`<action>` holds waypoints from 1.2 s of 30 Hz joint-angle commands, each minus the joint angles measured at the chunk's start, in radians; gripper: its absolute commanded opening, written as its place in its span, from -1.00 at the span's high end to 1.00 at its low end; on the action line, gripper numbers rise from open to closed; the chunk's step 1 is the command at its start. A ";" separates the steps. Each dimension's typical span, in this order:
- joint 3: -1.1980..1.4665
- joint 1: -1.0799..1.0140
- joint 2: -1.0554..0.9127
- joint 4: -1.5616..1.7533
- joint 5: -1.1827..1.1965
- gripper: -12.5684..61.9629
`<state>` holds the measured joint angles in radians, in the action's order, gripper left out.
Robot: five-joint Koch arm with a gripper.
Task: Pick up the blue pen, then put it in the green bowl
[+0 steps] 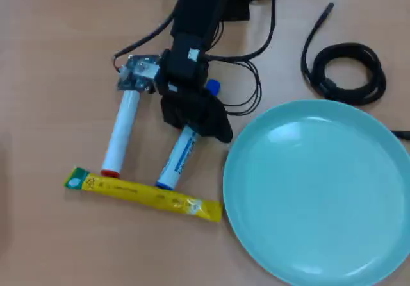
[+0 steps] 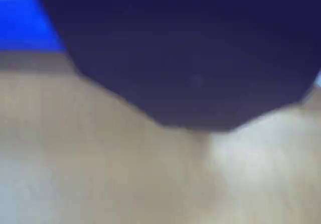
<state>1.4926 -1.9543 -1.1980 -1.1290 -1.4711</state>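
In the overhead view the blue pen (image 1: 178, 161) lies on the wooden table, slanting from its blue cap (image 1: 213, 87) near the arm down to its blue end. My black gripper (image 1: 204, 124) sits low over the pen's upper half and hides that stretch of the barrel. Its jaws merge into one dark mass, so I cannot tell whether they grip the pen. The green bowl (image 1: 320, 190) rests to the right of the pen, with nothing in it. The wrist view is blurred: a dark jaw fills the top and a blue patch (image 2: 27, 23) shows at upper left.
A white marker with a red end (image 1: 120, 135) lies parallel to the pen on its left. A yellow packet (image 1: 144, 195) lies across below both markers. A coiled black cable (image 1: 349, 71) sits at the upper right, above the bowl. Arm cables trail near the base.
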 commanded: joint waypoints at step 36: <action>-0.114 0.052 0.066 -0.195 0.150 0.85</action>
<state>1.4067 -1.9098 -1.1229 -1.2149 -1.3223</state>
